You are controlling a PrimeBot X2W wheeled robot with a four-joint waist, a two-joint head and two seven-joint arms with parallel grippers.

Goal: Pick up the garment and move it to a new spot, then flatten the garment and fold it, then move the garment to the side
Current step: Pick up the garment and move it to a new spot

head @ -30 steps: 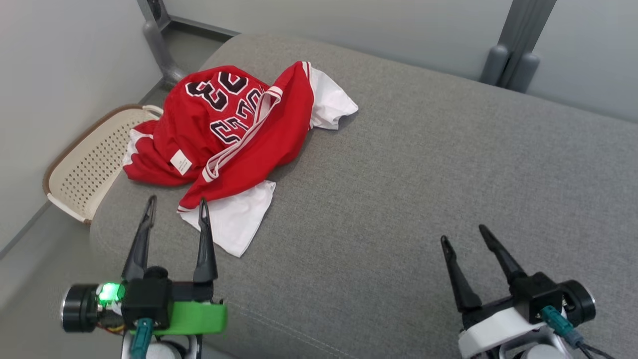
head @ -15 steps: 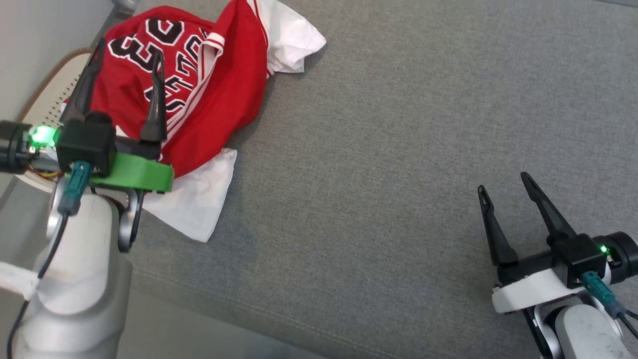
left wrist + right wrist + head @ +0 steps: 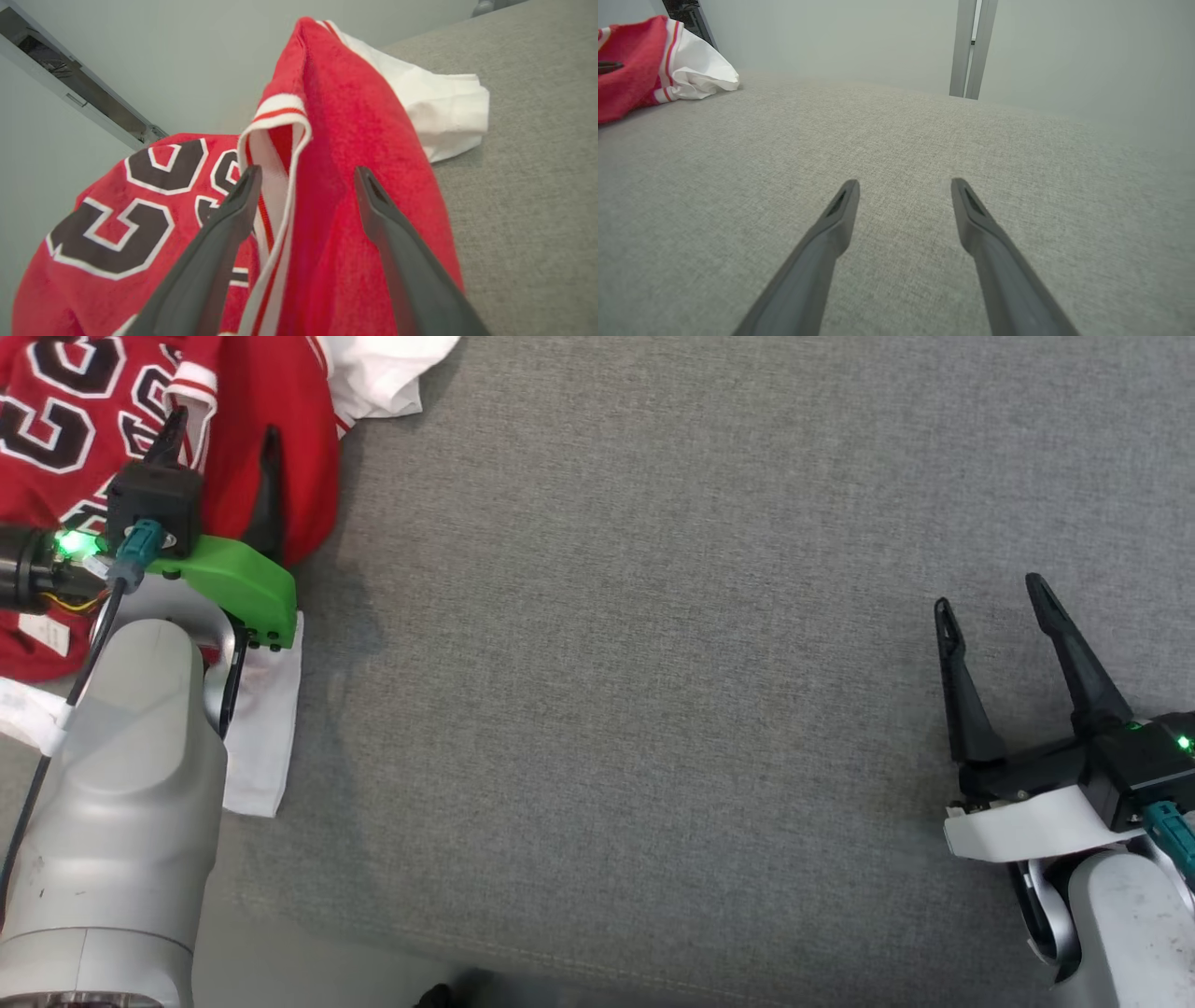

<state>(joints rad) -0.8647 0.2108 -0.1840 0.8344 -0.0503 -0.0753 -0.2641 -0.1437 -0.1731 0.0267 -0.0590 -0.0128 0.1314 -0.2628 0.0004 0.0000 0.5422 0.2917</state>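
Garment (image 3: 261, 383), a crumpled red jersey with dark numbers and white parts, lies at the upper left of your head view, on the grey cushion (image 3: 653, 663). Your left gripper (image 3: 222, 427) hangs over it with its fingers spread apart. In the left wrist view a raised red fold with white trim stands between them, and you cannot tell whether either finger touches the cloth. Your right gripper (image 3: 991, 594) is at the lower right, well apart from the garment, fingers spread wide over bare cushion, holding nothing.
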